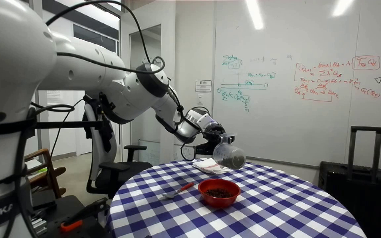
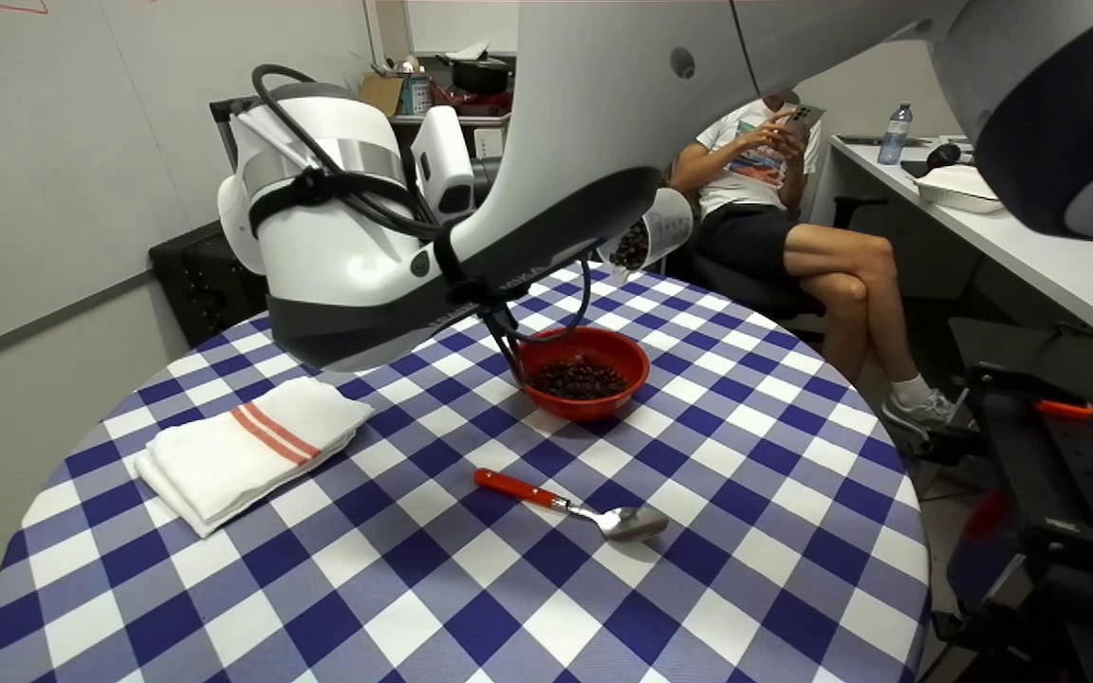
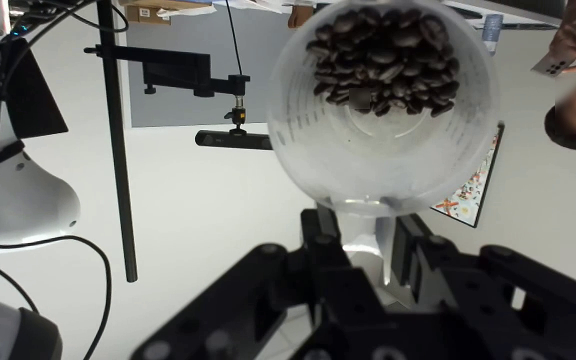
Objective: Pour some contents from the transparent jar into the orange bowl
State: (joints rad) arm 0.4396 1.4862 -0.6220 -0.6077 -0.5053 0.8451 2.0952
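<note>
The transparent jar (image 1: 225, 153) hangs in the air, tilted well over, with dark beans inside. It also shows in an exterior view (image 2: 672, 226), partly behind the arm. In the wrist view the round jar (image 3: 383, 160) fills the upper middle, with beans on one side. My gripper (image 3: 365, 225) has its fingers on both sides of the jar's clear handle. The gripper (image 1: 227, 137) shows above the jar in an exterior view. The orange bowl (image 1: 219, 201) stands upright on the table, lower than the jar, with dark beans in it. It also shows partly behind a cable (image 2: 594, 410).
A spoon with a red handle (image 2: 518, 488) lies beside the bowl. A folded white cloth (image 2: 243, 451) lies on the checkered table (image 2: 395, 607). A person (image 2: 755, 180) sits beyond the table. A black suitcase (image 1: 359, 188) and an office chair (image 1: 124, 175) stand near the table.
</note>
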